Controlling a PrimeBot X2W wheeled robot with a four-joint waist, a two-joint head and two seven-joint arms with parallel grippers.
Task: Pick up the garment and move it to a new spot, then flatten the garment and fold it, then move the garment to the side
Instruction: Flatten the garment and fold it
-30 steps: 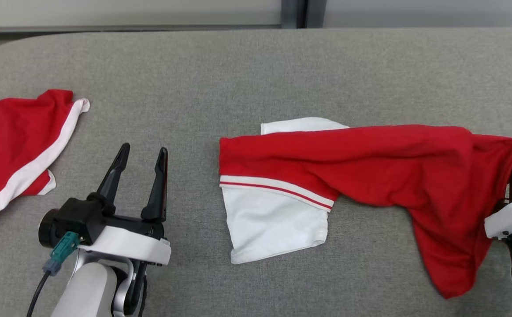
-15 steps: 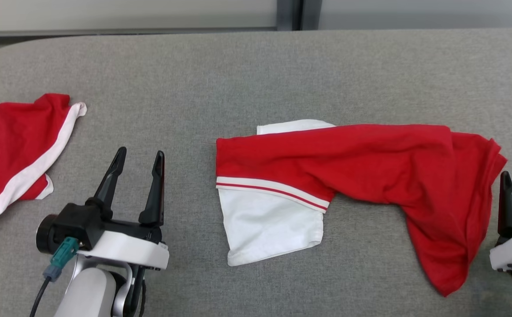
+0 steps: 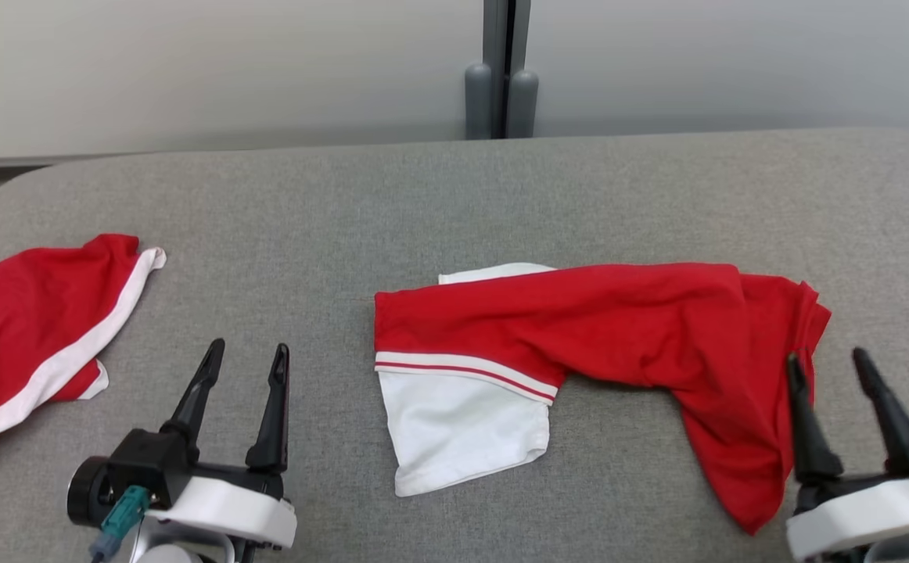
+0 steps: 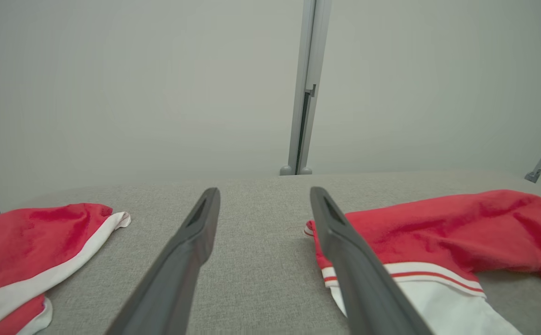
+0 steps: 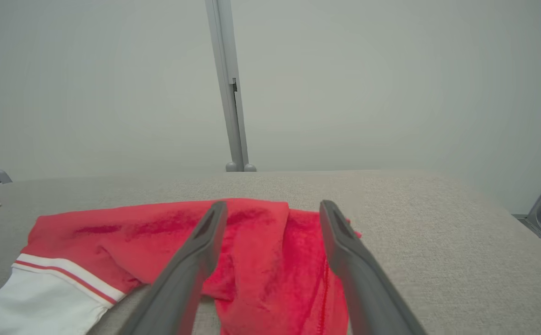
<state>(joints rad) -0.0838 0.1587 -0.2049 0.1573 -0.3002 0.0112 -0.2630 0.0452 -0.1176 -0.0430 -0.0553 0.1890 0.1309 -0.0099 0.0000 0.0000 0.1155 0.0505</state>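
Garment: the red and white garment [image 3: 580, 328] lies on the grey table [image 3: 423, 195], from the middle out to the robot's right. It is not flat. The red part is bunched up and lies over the white part, and one red end trails toward the robot.
Left gripper: the left gripper [image 3: 249, 348] has its two fingers apart and holds nothing. It is near the garment's left end, not touching it.
Right gripper: the right gripper [image 3: 826, 357] has its fingers apart too, with nothing between them. It is just beside the bunched right end. I cannot tell if a finger touches the cloth.
Other cloth: a second red cloth [image 3: 24, 313] with a white band lies well apart, at the far left.
Step, I think: the garment looks put down in its spot, so flattening comes now. There is no neat fold yet.
Next move needs: each gripper should pinch an edge, one at each end, and pull outward so the lumps go. The right end is the hard one, because its layers are piled up.
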